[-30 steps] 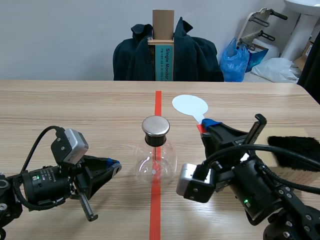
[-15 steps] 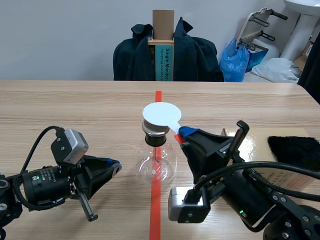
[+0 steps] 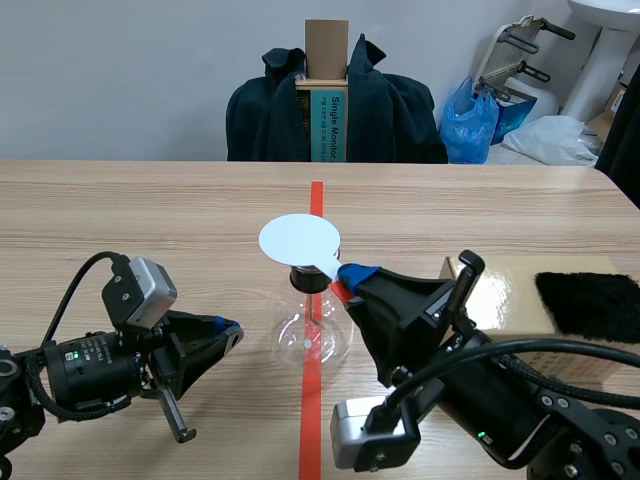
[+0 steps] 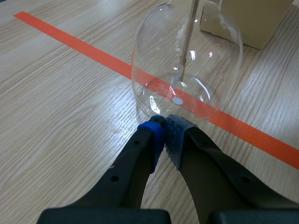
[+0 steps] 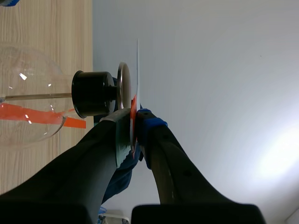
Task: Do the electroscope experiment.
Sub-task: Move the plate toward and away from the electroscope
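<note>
The electroscope flask [image 3: 312, 328] sits mid-table right on the orange tape line [image 3: 316, 200]. It's clear glass with a thin metal rod [image 4: 187, 42] with a small foil leaf at its lower end hanging down inside from the black stopper [image 5: 93, 93], and a metal cap [image 5: 124, 88] on top. The right gripper [image 3: 345, 275] is clamped on the red handle of a white disc [image 3: 298, 240] held just over that cap. The left gripper [image 4: 163, 122] lies low with its fingers pressed together on nothing, tips almost at the flask's base, and a cardboard box [image 3: 500, 290] off to the right has a black furry pad [image 3: 590, 300] lying on it.
</note>
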